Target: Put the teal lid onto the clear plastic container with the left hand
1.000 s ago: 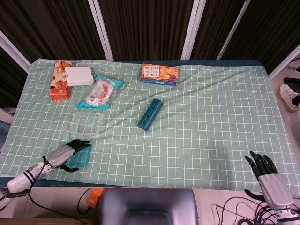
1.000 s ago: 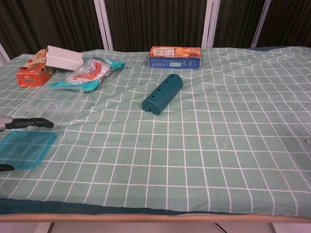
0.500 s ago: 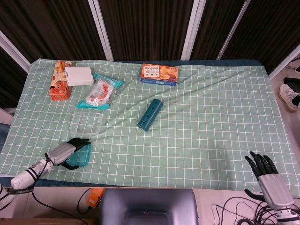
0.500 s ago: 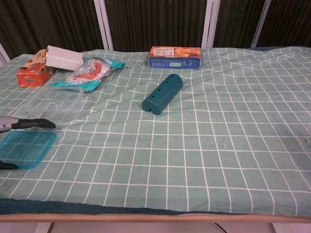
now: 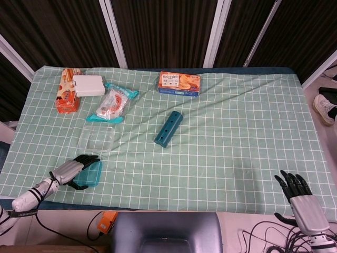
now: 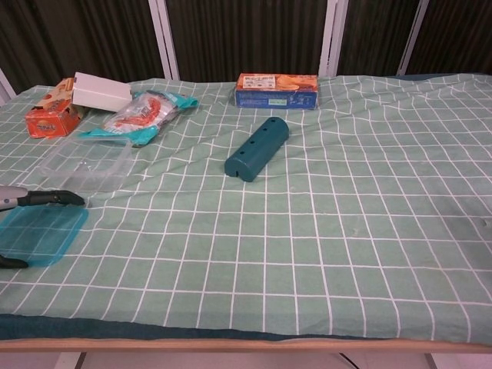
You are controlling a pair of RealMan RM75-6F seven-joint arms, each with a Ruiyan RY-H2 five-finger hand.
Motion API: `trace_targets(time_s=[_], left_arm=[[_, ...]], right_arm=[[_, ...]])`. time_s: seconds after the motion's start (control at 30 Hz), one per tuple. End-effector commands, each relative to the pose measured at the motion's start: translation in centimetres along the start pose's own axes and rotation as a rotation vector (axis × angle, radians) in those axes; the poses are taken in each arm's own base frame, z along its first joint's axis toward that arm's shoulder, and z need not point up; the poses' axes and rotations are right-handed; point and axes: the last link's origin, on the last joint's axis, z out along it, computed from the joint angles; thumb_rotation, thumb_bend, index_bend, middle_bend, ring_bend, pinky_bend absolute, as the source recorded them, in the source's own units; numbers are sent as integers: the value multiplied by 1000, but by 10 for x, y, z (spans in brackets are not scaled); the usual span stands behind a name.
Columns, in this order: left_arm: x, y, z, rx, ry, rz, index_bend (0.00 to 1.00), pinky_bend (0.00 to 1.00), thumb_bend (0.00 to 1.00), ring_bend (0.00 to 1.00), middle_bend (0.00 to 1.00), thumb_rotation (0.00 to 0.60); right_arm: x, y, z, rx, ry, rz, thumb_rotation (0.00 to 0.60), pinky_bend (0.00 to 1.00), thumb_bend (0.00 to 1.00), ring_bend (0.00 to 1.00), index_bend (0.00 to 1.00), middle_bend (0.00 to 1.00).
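Note:
The teal lid (image 5: 90,174) (image 6: 40,232) lies flat on the checked cloth near the front left edge. My left hand (image 5: 72,169) reaches over its left part. In the chest view a dark finger (image 6: 51,198) lies along the lid's far edge and the thumb tip (image 6: 11,262) shows at its near edge; the lid stays on the cloth. The clear plastic container (image 5: 96,138) (image 6: 88,162) stands open just beyond the lid. My right hand (image 5: 299,197) hangs off the front right of the table with its fingers spread, holding nothing.
A teal cylinder with holes (image 5: 168,128) lies mid-table. A biscuit box (image 5: 179,83) sits at the back. A snack bag (image 5: 112,104), a white box (image 5: 88,85) and an orange packet (image 5: 67,91) crowd the back left, behind the container.
My left hand has sunk a little, still over the lid. The lid has barely shifted. The right hand has not moved.

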Motion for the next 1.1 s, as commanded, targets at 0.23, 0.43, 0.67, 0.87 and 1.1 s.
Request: trace_targets(time_s=[0.23,0.43,0.67,0.87,1.1], left_arm=[[-1,-2,1,11,-7,2,0,13,209,39,10,600],[-2,-2,-2,6,8,-11,0,227,218,265,267,600],[-3,-4,-5,6,20,-30,0,388,225,388,408,600],[9,0,-13,-40,68,-42,0,427,225,429,443,600],[38,12,-33,-97,143,-5,0,489,237,474,489,600]], right_arm=[[0,0,0,0,-3,-1,600,0,114,0,0,0],[0,0,0,2,-2,0,600,0,113,0,0,0],[0,0,-1,3,-2,0,600,0,113,0,0,0],[-1,-1,0,4,-5,-2,600,0,112,0,0,0],[0,-1,-1,8,-5,-1,600,0,113,0,0,0]])
